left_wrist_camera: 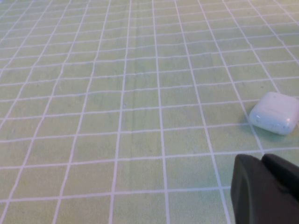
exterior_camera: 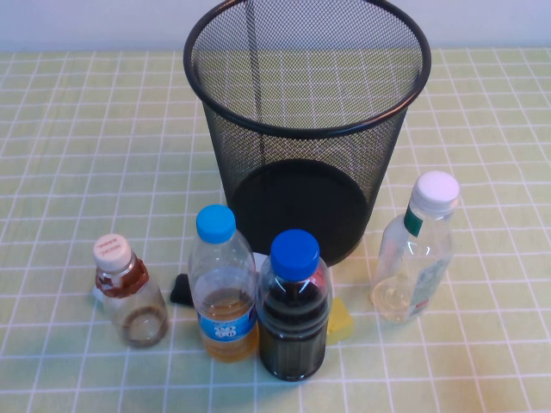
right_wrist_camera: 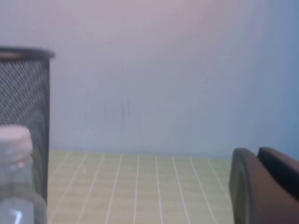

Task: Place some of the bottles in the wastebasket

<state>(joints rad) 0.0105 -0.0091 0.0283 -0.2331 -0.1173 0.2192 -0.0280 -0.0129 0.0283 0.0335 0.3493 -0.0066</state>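
Both grippers off-table, finger state untellable. You risk toppling the blue-capped, blue-labelled bottle (exterior_camera: 294,310) reaching the short pink-capped clear bottle (exterior_camera: 129,292).

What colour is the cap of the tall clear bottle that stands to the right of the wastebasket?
White, above a green neck band; the cap shows best in the high view.

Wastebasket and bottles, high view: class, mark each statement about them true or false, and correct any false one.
1. The wastebasket stands upright. True.
2. Four bottles stand in front of it. True.
3. The white-capped bottle lies inside the basket. False: it stands on the tablecloth, right of the basket.
4. The pink-capped bottle is farthest left. True.
5. The left gripper holds a bottle. False: it holds nothing; the right gripper likewise.
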